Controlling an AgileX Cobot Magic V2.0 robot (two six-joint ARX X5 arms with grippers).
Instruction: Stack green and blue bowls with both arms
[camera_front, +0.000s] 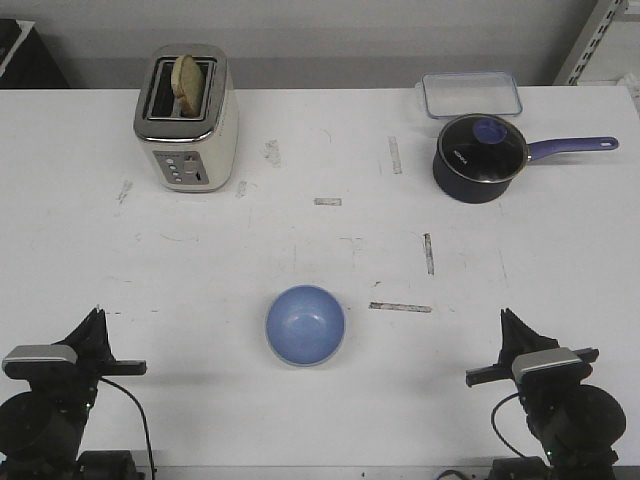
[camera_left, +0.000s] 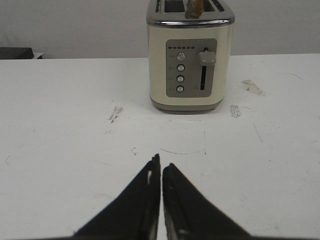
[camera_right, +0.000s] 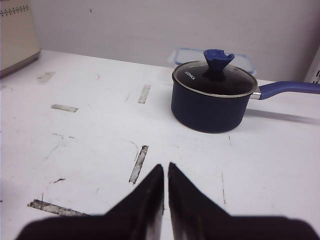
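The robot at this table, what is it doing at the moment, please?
Nothing is being handled at this moment. The left gripper and the right gripper both sit at the near edge of the table with jaws shut and empty. A blue bowl stands upright between them, untouched. No green bowl is visible in any view, so no stacking shows yet. At the far side are a toaster holding a slice, a lidded saucepan, and a clear container behind it.
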